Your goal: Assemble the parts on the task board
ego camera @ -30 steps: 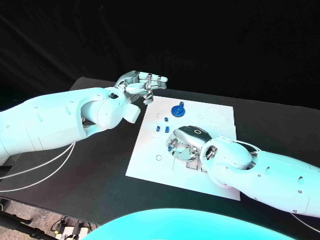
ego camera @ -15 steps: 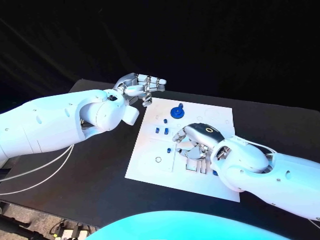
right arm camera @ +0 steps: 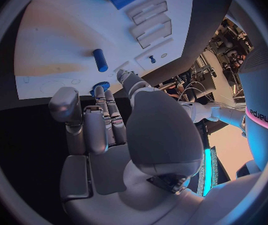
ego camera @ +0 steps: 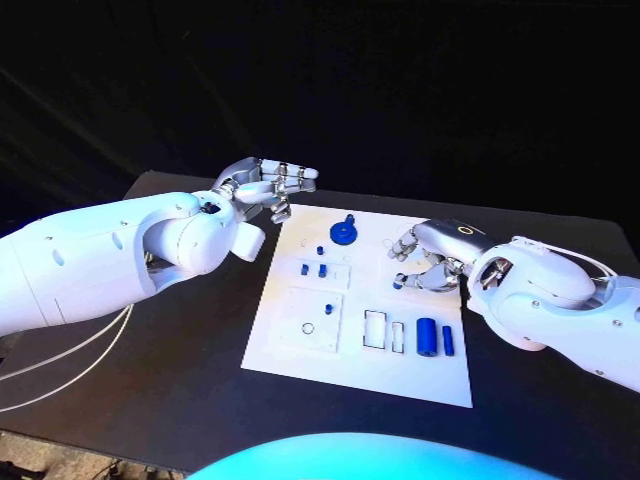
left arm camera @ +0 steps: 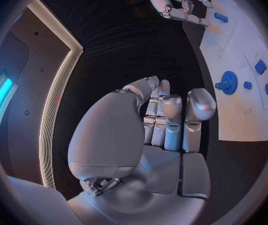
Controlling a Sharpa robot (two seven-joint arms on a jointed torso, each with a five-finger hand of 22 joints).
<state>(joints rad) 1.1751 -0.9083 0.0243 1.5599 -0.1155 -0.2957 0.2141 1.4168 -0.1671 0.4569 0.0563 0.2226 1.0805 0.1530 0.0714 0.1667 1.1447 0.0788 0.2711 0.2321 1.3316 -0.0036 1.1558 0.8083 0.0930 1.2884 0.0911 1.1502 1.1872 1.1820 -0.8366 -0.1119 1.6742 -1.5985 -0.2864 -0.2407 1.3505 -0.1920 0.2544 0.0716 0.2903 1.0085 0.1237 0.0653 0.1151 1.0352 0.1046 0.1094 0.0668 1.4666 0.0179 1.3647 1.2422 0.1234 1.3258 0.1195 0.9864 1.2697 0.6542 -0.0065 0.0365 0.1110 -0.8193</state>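
Observation:
The white task board (ego camera: 352,370) lies in the middle of the table. On it are a blue gear (ego camera: 343,232), small blue pieces (ego camera: 313,269) and two blue cylinders (ego camera: 436,338) beside empty slots (ego camera: 375,328). My left hand (ego camera: 270,185) hovers off the board's far left corner with its fingers curled in on nothing; the left wrist view shows that hand (left arm camera: 165,120) beside the gear (left arm camera: 226,81). My right hand (ego camera: 428,262) hangs over the board's right edge, fingers curled and holding nothing. In the right wrist view it (right arm camera: 109,130) sits below a blue cylinder (right arm camera: 100,60).
The black table (ego camera: 176,380) extends around the board on all sides. A small ring (ego camera: 307,328) sits in a square recess on the board's left half. My left forearm (ego camera: 90,265) lies over the table's left side.
My right hand has drawn back from the board's lower middle to its right edge, uncovering two blue cylinders lying there. The left hand has hardly moved.

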